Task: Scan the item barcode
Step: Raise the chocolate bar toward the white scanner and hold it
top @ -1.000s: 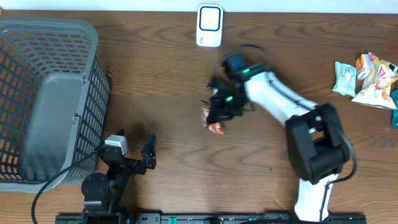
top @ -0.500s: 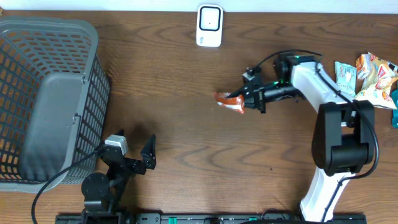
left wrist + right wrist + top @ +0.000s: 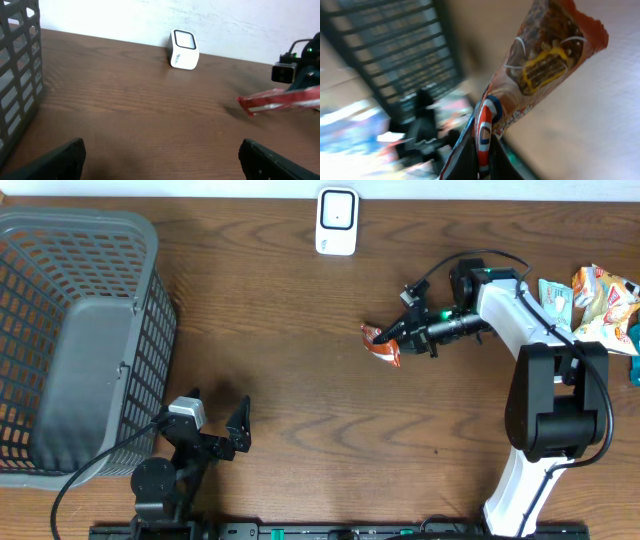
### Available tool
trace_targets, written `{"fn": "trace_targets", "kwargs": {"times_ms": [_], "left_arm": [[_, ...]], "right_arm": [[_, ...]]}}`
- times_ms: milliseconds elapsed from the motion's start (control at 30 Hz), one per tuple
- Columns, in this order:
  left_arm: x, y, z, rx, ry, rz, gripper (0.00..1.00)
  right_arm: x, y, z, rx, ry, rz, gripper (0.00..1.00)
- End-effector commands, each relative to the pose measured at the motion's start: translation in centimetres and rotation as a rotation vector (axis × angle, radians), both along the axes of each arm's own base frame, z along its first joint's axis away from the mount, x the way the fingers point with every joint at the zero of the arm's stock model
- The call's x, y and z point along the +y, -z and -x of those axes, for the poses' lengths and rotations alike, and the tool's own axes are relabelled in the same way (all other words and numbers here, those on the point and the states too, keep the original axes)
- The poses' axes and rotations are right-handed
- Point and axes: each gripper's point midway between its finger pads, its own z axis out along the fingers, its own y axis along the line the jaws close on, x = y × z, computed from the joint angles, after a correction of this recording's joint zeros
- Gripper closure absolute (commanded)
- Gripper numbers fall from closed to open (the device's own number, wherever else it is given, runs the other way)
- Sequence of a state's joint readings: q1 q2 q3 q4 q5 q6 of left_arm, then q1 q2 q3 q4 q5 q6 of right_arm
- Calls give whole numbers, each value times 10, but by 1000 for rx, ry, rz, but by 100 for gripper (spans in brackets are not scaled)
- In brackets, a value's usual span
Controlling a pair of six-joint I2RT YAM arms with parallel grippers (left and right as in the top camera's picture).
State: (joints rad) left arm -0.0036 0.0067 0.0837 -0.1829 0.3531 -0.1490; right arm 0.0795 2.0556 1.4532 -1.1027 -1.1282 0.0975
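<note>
An orange-red snack packet hangs above the middle of the table, pinched at one end by my right gripper, which is shut on it. The right wrist view shows the packet face-on between the two dark fingers, with my right gripper closed at its bottom seam. From the left wrist the same packet appears at the right. A white barcode scanner stands at the table's far edge, also seen as the scanner ahead. My left gripper rests open near the front left, with nothing between its fingers.
A grey mesh basket fills the left side of the table. More snack packets lie in a heap at the far right. The basket's wall shows at the left of the left wrist view.
My right arm has swung right and back with the packet, then shifted it slightly right again. The left arm has stayed still.
</note>
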Motion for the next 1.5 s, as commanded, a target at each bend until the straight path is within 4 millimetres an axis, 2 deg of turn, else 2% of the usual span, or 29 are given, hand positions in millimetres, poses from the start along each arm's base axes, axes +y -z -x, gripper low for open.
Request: {"fn": "trace_targets", "kwargs": {"times_ms": [0, 33, 100, 133, 333, 400, 433, 467, 500, 533, 567, 600, 767, 867, 1033, 1200, 1467], "left_arm": [[1, 13, 1, 35, -1, -17, 2], [1, 13, 1, 35, -1, -17, 2], [1, 13, 1, 36, -1, -16, 2], [1, 13, 1, 35, -1, -17, 2], [1, 13, 1, 35, -1, -17, 2], [1, 13, 1, 36, -1, -17, 2], [1, 13, 1, 36, -1, -17, 2], [1, 13, 1, 36, -1, -17, 2], [1, 13, 1, 36, -1, -17, 2], [1, 13, 1, 36, -1, -17, 2], [1, 14, 1, 37, -1, -17, 2], [1, 13, 1, 36, -1, -17, 2], [1, 13, 1, 36, -1, -17, 2], [1, 13, 1, 36, -1, -17, 2], [1, 13, 1, 36, -1, -17, 2], [1, 13, 1, 36, -1, -17, 2], [1, 14, 1, 37, -1, -17, 2]], "right_arm": [[-16, 44, -8, -138, -86, 284, 99], [-20, 53, -10, -163, -100, 351, 99], [-22, 61, -10, -174, -118, 427, 92], [-19, 63, -8, -168, -123, 444, 84], [17, 63, -7, -197, -142, 440, 13], [27, 63, -6, -221, -163, 436, 10], [30, 63, -5, -229, -173, 437, 11], [33, 64, -4, -237, -182, 442, 17], [34, 65, -3, -244, -187, 454, 35], [34, 67, -3, -248, -191, 468, 60], [32, 68, -3, -247, -194, 486, 80], [29, 68, -2, -243, -196, 505, 98], [17, 58, -3, -231, -192, 571, 99], [3, 52, -8, -255, -163, 667, 99], [-15, 52, -11, -291, -157, 805, 99], [-27, 75, -3, -251, -119, 940, 99], [-11, 108, 22, -274, -187, 945, 99]]}}
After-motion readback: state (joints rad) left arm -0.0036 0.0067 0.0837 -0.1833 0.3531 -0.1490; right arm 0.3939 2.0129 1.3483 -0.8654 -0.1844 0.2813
